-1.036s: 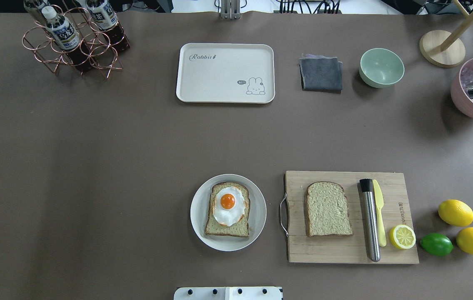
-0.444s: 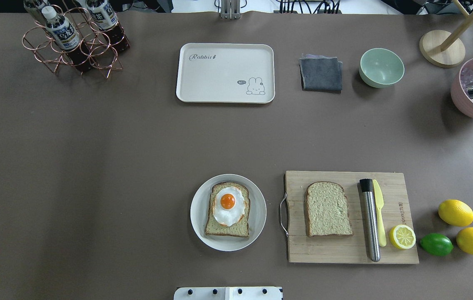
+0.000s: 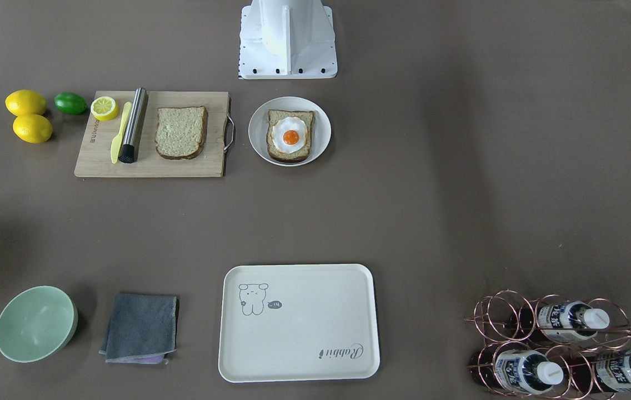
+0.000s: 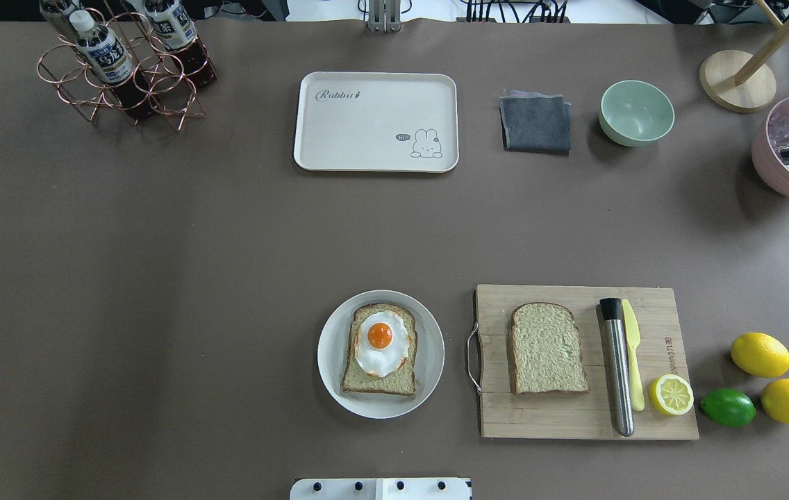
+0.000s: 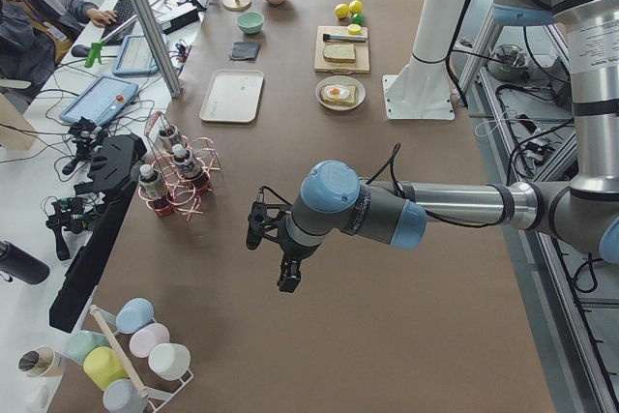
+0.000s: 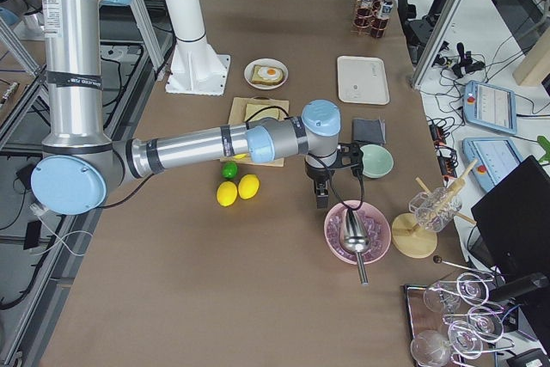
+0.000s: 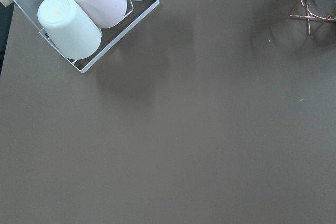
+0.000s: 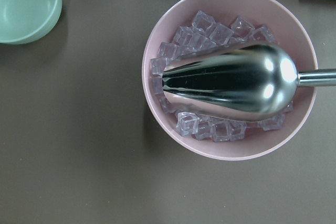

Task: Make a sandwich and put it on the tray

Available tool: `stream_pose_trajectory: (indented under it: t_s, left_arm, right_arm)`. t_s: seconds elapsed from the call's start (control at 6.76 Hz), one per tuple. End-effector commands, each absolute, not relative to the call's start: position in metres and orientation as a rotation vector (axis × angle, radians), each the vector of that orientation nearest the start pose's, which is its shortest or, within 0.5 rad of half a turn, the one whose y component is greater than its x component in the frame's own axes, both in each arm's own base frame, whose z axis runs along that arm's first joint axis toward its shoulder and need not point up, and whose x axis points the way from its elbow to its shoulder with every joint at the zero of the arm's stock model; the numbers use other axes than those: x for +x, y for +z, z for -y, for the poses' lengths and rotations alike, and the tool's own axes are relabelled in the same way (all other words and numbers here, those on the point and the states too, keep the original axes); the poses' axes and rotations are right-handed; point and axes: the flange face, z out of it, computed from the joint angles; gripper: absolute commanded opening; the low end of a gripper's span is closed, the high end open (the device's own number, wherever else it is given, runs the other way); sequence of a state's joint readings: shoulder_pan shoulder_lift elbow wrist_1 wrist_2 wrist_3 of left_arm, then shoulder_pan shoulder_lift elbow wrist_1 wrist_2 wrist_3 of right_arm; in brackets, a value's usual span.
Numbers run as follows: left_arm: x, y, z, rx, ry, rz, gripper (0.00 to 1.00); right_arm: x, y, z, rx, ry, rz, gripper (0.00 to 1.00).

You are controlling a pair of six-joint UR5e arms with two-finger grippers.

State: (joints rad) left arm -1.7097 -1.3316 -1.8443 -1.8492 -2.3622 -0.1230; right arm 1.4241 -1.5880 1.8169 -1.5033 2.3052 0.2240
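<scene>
One slice of wholegrain bread (image 4: pixel 367 378) lies on a round white plate (image 4: pixel 328 354) with a fried egg (image 4: pixel 381 342) on top. The second slice (image 4: pixel 547 348) lies bare on a bamboo cutting board (image 4: pixel 575 417). The cream tray (image 4: pixel 375 121) stands empty at the far side, but at the near side in the front-facing view (image 3: pixel 299 333). My left gripper (image 5: pixel 288 280) hangs over bare table far to the left. My right gripper (image 6: pixel 321 202) hangs next to a pink bowl (image 6: pixel 357 234). Both show only in the side views, and they are open.
On the board lie a steel muddler (image 4: pixel 618 368), a yellow knife (image 4: pixel 633 351) and a lemon half (image 4: pixel 671 394). Lemons (image 4: pixel 760 354) and a lime (image 4: pixel 728 407) sit beside it. Also here: a bottle rack (image 4: pixel 123 66), a grey cloth (image 4: pixel 535 123), a green bowl (image 4: pixel 636 112), and ice with a scoop (image 8: pixel 231 80).
</scene>
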Motion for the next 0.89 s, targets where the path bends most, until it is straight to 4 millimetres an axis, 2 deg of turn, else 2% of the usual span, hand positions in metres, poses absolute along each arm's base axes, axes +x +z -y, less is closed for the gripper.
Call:
stream_pose_trajectory:
  t_s: [0.0,0.15,0.3,0.44,0.74]
  left_arm:
    - [-0.118,0.595,0.393,0.305,-0.124,-0.789,0.98]
    - [-0.118,0.596,0.393,0.304,-0.127,-0.788,0.98]
    - [-0.118,0.6,0.39,0.294,-0.134,-0.786,0.98]
    - [-0.117,0.605,0.385,0.282,-0.139,-0.786,0.98]
    - [-0.116,0.609,0.38,0.274,-0.138,-0.791,0.97]
  right_arm:
    - [-0.025,0.511,0.491,0.17,-0.094,0.82,1.0]
    - [-0.038,0.494,0.485,0.171,-0.103,0.842,1.0]
    - [-0.064,0.471,0.478,0.126,-0.044,0.88,1.0]
    - [-0.097,0.437,0.465,0.108,-0.028,0.909,1.0]
    - [-0.155,0.412,0.448,0.057,0.01,0.931,1.0]
